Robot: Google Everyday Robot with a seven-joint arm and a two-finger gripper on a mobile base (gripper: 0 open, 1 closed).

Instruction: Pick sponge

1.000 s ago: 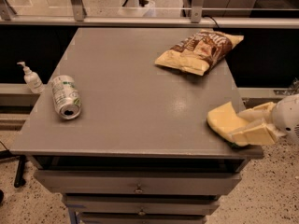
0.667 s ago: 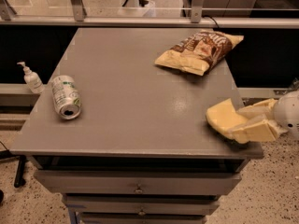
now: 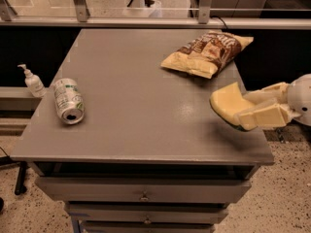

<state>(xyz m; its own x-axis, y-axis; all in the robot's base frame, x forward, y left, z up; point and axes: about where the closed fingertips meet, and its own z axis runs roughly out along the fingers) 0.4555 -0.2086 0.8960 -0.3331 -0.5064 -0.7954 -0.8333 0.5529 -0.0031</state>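
Observation:
The pale yellow sponge [image 3: 224,102] is held between the two cream fingers [image 3: 262,116] of my gripper [image 3: 246,109] at the right edge of the grey table [image 3: 136,106]. The gripper reaches in from the right and is shut on the sponge. The sponge hangs a little above the table top and casts a shadow beneath it. Its right part is hidden behind the fingers.
A crinkled yellow-and-brown chip bag [image 3: 208,52] lies at the back right, just behind the sponge. A silver can [image 3: 68,101] lies on its side at the left edge. A white pump bottle [image 3: 33,81] stands off the table to the left. Drawers [image 3: 143,191] are below the front edge.
The gripper and the sponge have moved up and slightly left, and the sponge now sits higher above the table's right edge.

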